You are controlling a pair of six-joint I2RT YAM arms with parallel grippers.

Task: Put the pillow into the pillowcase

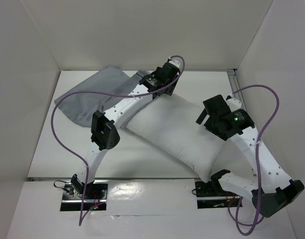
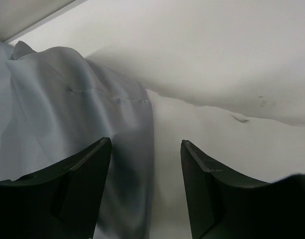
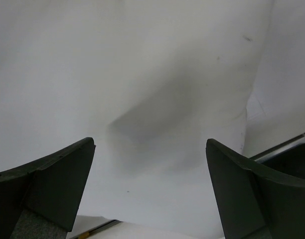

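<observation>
The white pillow [image 1: 177, 132] lies diagonally across the middle of the table. The grey pillowcase [image 1: 90, 99] lies crumpled at the back left, its right edge under my left arm. My left gripper [image 1: 160, 87] is open and empty at the back, beside the pillowcase and over the pillow's far end. In the left wrist view the gripper [image 2: 145, 143] is over the pillow's far end, with the pillowcase [image 2: 68, 109] on the left. My right gripper [image 1: 206, 113] is open and empty above the pillow's right part. The pillow [image 3: 142, 74] fills the view beyond the gripper [image 3: 150, 143].
White walls [image 1: 23, 99] close in the table on the left, back and right. A metal rail [image 1: 235, 79] runs along the right side. Two arm base plates [image 1: 82, 191] sit at the near edge. My left arm's elbow [image 1: 103, 130] stands over the pillowcase's near edge.
</observation>
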